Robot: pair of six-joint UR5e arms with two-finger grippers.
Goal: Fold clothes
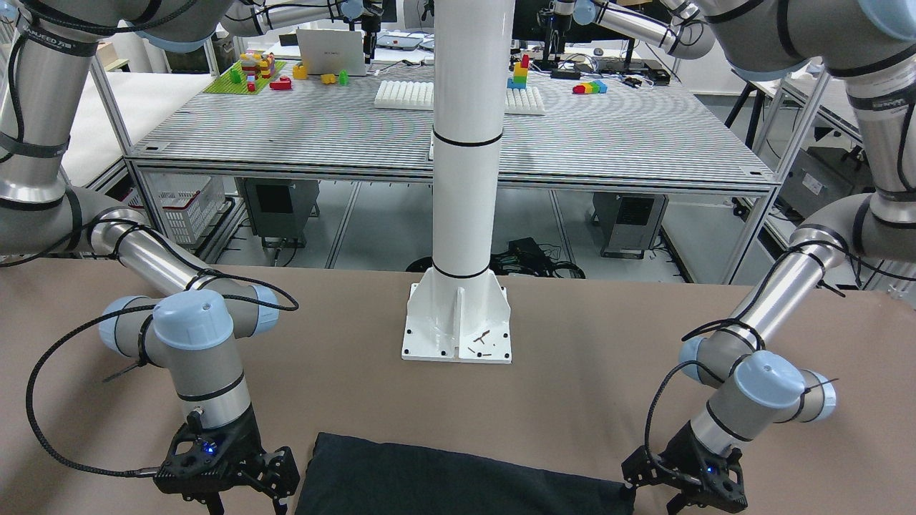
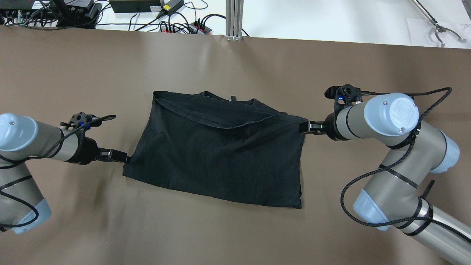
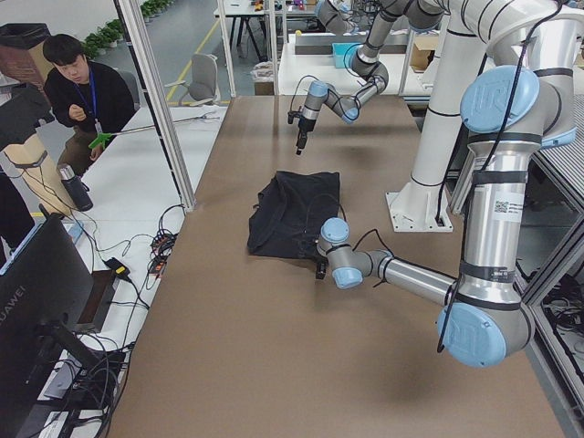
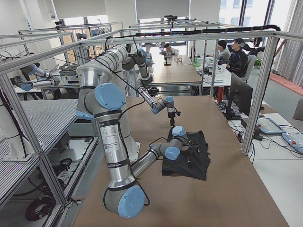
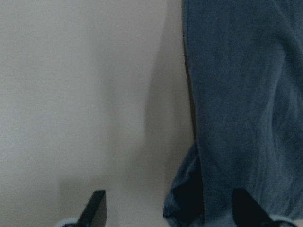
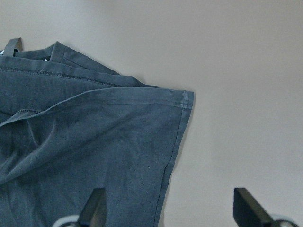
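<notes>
Garment: the black garment (image 2: 217, 154) is lying flat on the brown worktop (image 2: 228, 235), filling the middle of the overhead frame.
Fold: a hemmed top layer is crossing its upper part on a slant, dipping from the upper-left corner and rising to the right corner. More layers are peeking out along the top edge.
Left claw: the left claw (image 2: 125, 158) is sitting low at the left of the overhead frame, right at the garment's lower-left corner. It is released. In the left wrist view its fingers (image 5: 97, 210) are standing wide apart at the bottom edge, and the cloth corner is lying between them, nearer the right-hand finger.
Right claw: the right claw (image 2: 302, 127) is sitting at the right of the overhead frame, at the garment's upper-right corner. It is released too. In the right wrist view its fingers (image 6: 94, 208) are standing wide apart at the bottom edge, and the side hem is running down between them, closer to the left-hand finger.
Front view: only a strip of the garment is showing at bottom centre, with the white pedestal (image 1: 461, 214) standing behind it.
Surroundings: a person (image 3: 78, 91) is sitting at the upper left of the left-side view.
</notes>
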